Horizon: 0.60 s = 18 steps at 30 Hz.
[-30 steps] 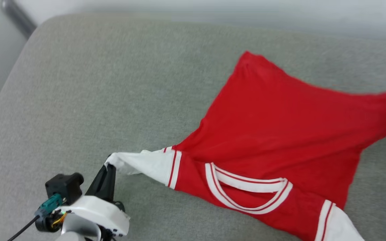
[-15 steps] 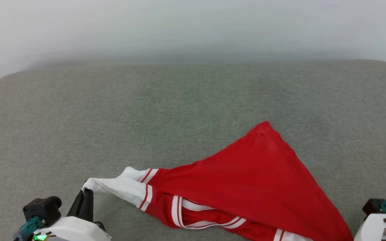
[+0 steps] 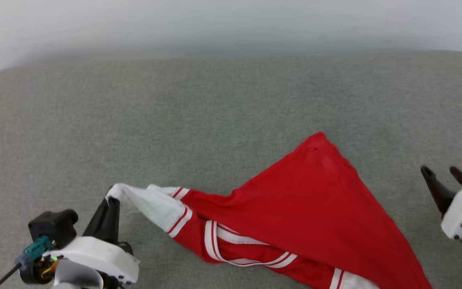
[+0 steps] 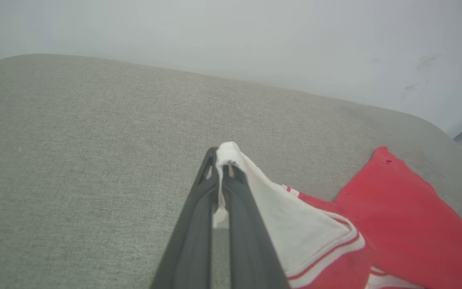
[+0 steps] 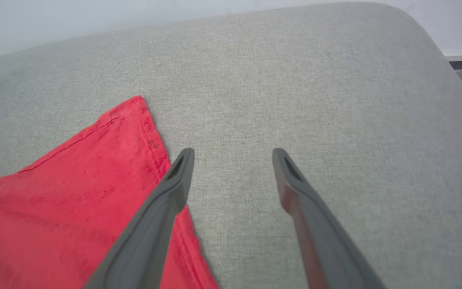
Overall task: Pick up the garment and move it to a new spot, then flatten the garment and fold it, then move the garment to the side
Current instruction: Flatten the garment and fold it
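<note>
The garment (image 3: 303, 212), a red jersey with white sleeves and striped trim, lies partly bunched on the grey cushion, one red corner pointing away from me. My left gripper (image 3: 112, 198) is shut on the tip of the white sleeve (image 4: 279, 216), which is pulled out to the left; in the left wrist view the cloth sits pinched between the fingers of that left gripper (image 4: 223, 154). At the right, my right gripper (image 3: 441, 171) stands open, clear of the cloth. In its wrist view the right gripper (image 5: 233, 154) holds nothing, and the red garment (image 5: 66, 188) lies just left of its left finger.
The grey upholstered cushion (image 3: 199, 112) carries everything, with a pale wall (image 3: 231, 24) behind its far edge. Its rounded right corner (image 5: 427, 36) drops off to a floor strip in the right wrist view.
The head camera has shifted. The right gripper, which held the red hem corner a second ago, has let go and stands open beside the cloth. The garment has slumped into a narrower, bunched shape.
</note>
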Available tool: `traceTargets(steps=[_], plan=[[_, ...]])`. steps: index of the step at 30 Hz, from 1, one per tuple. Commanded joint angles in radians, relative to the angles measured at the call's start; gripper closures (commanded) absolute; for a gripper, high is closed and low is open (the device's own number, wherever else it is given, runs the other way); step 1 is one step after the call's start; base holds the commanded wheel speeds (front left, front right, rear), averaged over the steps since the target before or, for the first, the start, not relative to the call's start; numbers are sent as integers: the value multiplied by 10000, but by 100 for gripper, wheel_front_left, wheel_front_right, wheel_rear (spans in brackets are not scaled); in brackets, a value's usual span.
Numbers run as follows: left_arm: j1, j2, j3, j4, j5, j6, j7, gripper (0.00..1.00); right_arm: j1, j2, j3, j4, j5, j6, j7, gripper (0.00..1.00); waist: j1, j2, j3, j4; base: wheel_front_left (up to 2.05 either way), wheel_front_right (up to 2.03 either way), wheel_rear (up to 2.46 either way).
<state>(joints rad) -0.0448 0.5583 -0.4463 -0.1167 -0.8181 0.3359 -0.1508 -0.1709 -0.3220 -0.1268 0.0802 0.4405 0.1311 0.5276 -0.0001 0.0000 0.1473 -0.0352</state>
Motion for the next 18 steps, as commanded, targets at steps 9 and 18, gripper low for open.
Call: traceTargets(steps=[9,18], plan=[[-1492,-248,-299,-197,439,-293,129,100,-2994,60,1787,1824,98,-7,1430,0,1,0,1553,886,0,0,0],[-2350,-647,-748,-61,698,-636,73,100,-4863,308,2732,2832,-24,-7,3572,0,1,0,2363,1529,0,0,0]])
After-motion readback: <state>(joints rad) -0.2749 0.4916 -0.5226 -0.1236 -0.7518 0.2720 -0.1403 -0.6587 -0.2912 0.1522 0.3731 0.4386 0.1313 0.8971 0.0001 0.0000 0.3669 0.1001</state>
